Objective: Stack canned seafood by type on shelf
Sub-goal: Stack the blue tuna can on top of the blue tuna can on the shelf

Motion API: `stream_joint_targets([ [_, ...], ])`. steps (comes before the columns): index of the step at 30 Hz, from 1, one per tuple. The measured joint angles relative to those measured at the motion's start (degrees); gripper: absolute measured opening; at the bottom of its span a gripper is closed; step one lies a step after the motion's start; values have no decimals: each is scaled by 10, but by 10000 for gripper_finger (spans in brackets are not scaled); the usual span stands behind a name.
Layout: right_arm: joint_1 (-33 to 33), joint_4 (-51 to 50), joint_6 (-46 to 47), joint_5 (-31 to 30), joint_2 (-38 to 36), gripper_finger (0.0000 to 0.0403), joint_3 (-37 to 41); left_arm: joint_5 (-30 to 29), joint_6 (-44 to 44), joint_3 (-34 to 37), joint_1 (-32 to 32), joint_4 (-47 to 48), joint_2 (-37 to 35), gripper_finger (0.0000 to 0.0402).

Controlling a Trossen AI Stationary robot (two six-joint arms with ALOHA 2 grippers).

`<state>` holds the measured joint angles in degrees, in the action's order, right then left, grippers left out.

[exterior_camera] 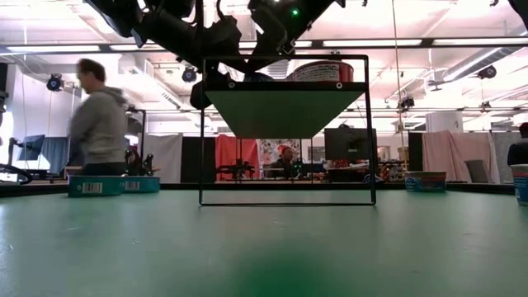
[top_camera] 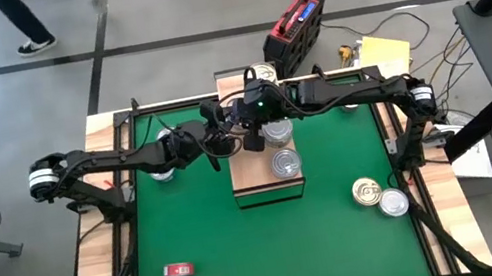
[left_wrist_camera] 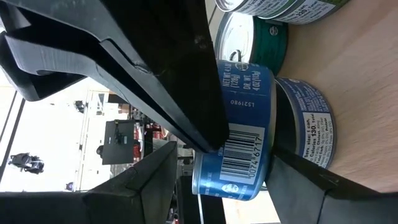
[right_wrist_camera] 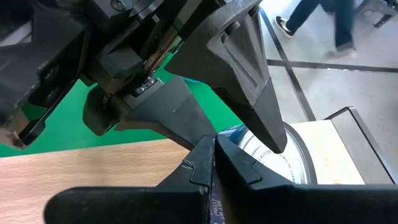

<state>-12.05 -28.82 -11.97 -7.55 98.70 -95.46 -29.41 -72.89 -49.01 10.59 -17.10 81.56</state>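
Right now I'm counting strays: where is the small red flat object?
In the high view the red object lies alone on the green mat, near its front-left corner, far from the shelf and the cans.

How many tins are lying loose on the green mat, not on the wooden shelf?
5, as far as shows: two tins beside the left arm, one by the right arm at the back, a gold-lidded tin and a silver-lidded tin touching near the right edge. The arms may hide others.

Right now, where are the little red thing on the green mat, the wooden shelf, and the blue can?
red object [top_camera: 179,269], high view, its middle.
shelf [top_camera: 256,183], high view, bare board.
blue can [left_wrist_camera: 239,130], left wrist view, label side.
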Motion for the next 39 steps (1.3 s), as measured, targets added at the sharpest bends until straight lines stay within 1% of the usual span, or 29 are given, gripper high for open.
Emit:
stream_joint_targets([
  [23,0,0,0,0,0,9,0,1,-1,0,0,5,0,211],
  [33,0,0,0,0,0,9,0,4,-1,0,0,5,0,237],
  [39,0,0,0,0,0,9,0,4,0,0,4,1,0,240],
])
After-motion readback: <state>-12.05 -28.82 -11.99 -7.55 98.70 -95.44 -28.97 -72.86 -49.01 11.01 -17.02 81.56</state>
